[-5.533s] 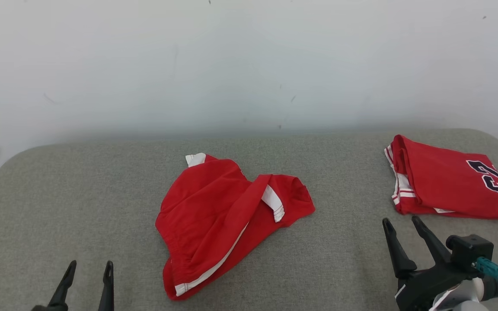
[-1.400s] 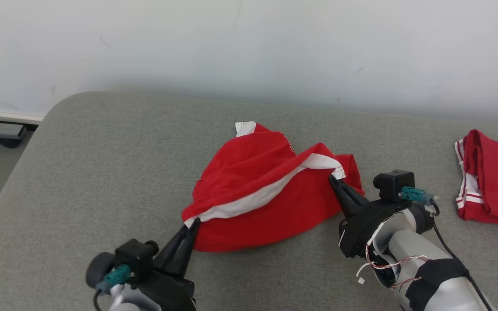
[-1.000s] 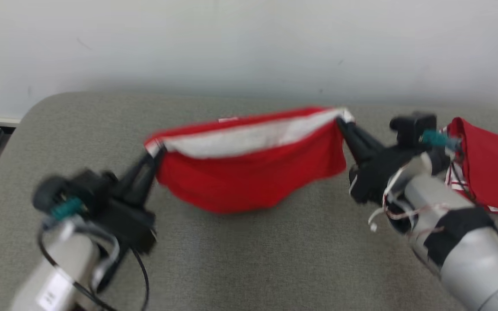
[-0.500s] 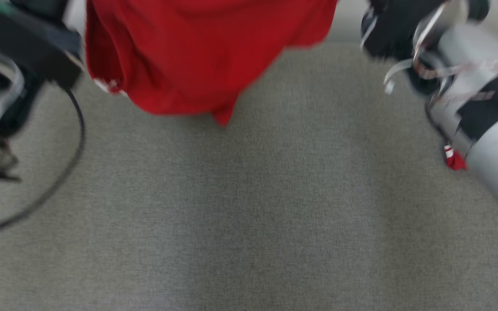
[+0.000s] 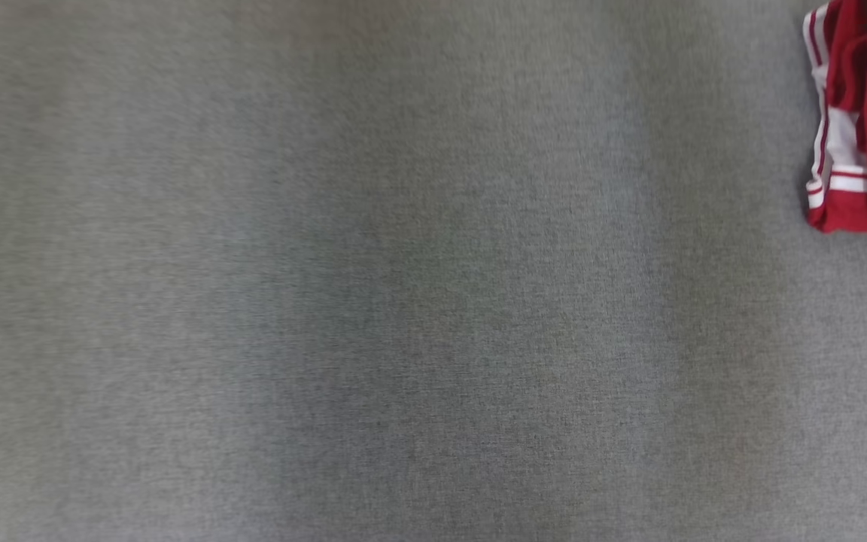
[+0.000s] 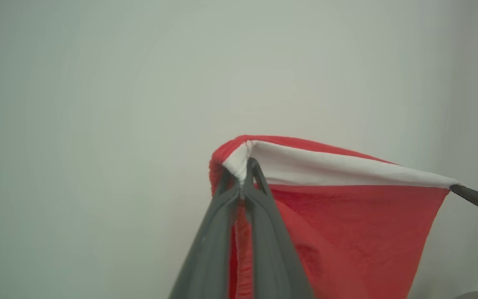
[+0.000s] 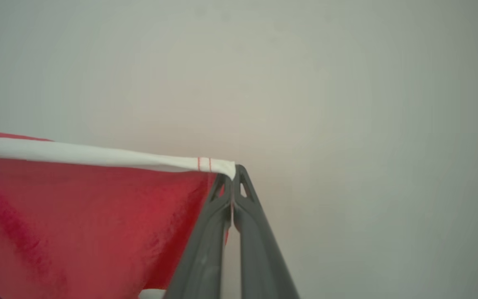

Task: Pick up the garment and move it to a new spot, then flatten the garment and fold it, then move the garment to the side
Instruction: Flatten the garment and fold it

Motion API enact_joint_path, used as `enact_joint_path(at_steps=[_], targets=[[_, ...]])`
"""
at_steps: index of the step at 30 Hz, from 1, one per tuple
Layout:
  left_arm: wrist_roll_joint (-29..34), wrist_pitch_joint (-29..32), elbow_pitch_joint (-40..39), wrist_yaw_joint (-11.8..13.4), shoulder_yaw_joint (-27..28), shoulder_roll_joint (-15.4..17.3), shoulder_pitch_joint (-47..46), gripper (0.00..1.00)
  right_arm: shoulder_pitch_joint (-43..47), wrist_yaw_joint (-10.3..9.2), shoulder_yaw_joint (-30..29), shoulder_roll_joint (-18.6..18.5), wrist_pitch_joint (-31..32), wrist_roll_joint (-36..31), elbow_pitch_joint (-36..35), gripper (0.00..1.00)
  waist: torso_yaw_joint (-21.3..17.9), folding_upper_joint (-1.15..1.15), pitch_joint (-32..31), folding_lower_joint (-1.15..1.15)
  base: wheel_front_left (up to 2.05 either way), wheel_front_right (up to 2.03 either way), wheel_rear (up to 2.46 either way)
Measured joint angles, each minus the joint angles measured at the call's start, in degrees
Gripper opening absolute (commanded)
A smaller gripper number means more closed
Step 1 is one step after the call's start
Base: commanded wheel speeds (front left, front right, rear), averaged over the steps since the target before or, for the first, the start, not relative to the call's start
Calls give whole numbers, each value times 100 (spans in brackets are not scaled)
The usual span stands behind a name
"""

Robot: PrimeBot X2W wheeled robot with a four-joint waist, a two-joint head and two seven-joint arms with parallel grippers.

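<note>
Between the tips of the left gripper point(image 6: 243, 168) and the right gripper point(image 7: 234, 171): red garment point(image 6: 347, 236), hung clear in the air by its white edge band point(image 6: 338, 171). Left gripper pinched shut on one end of the band; right gripper pinched shut on the other end, cloth bunched at each tip. Long axis of the band running straight from one pair of tips to the other, taut and near level; red body of the cloth falling below the tips and back toward both wrists. Neither arm nearer: one corner to each. Coming set-down judged to call for both grippers lowering together at this spacing, so that the band lands straight. Beyond the tips, plain pale wall point(image 6: 98, 104). In the head view, grey woven surface point(image 5: 403, 301), blurred; at its upper right edge, a folded red-and-white garment point(image 5: 855, 135), probably well aside of any landing spot.
</note>
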Motion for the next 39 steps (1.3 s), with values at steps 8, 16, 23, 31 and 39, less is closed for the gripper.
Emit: enact_joint_path(at_steps=[8, 16, 23, 31, 39], targets=[[-238, -380, 96, 0, 70, -278, -304, 0, -315, 0, -182, -257, -219, -584, -375, 0, -66, 0, 524, -1, 0, 0, 0], [-781, -408, -162, 1, -771, -182, 470, 0, 454, 0, -276, -335, -219, -1003, -957, 0, 4, 0, 1004, 0, 0, 0, 0], [-1288, -426, -878, 1, -1305, 99, 944, 0, 1118, 0, -80, -571, -220, -847, -1669, 0, 165, 0, 902, -2, 0, 0, 0], [-1539, -428, -2063, 1, -1027, 386, 2394, 0, 2508, 0, 45, -1274, -220, -345, -2884, 0, 237, -2, 367, -3, 0, 0, 0], [-1025, -428, -2716, 2, -682, 365, 4339, 0, 4131, -1, 383, -1951, -219, 191, -3773, 0, 319, -2, -383, -4, 0, 0, 0]])
